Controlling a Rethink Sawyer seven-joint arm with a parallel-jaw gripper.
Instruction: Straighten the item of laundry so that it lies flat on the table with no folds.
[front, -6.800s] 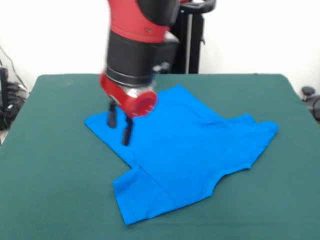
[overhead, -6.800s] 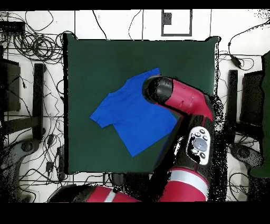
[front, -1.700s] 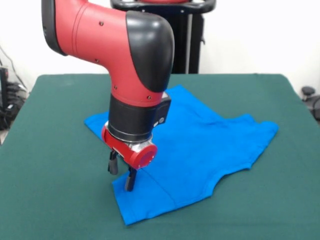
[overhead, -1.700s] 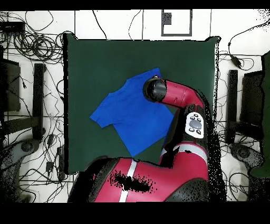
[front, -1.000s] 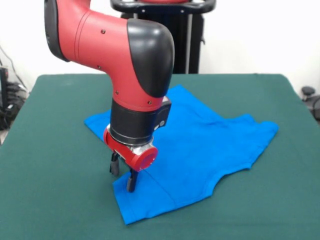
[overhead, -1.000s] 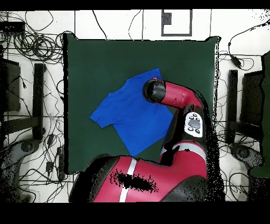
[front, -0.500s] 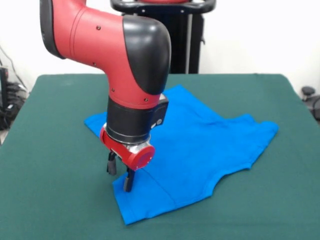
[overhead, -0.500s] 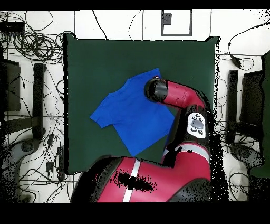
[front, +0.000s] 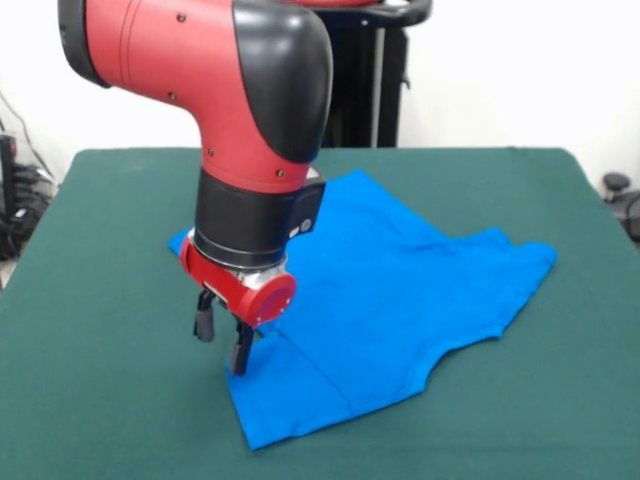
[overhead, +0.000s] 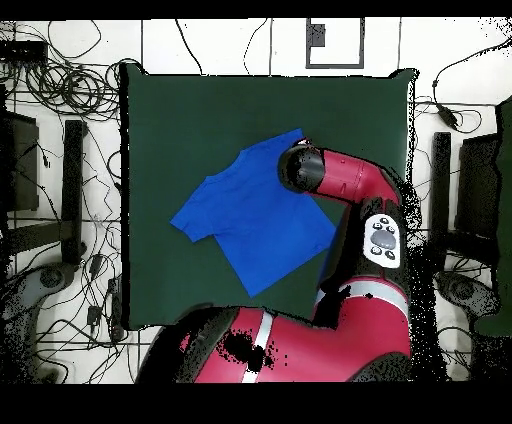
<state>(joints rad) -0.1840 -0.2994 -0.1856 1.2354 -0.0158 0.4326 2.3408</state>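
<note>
Blue T-shirt (front: 380, 300) lies mid-worktop (front: 110, 400), mostly spread — a sleeve lies flat at its near edge. Your tool (front: 222, 340) hovers at that edge, fingers apart, gripping nothing.

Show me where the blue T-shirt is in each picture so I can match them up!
Front view: the blue T-shirt lies mid-table, spreading from center to the right, beside the gripper.
Overhead view: the T-shirt lies near the table's center, left of the red arm.
Shared landmark: the red arm reaches down at the shirt's edge in both views.
</note>
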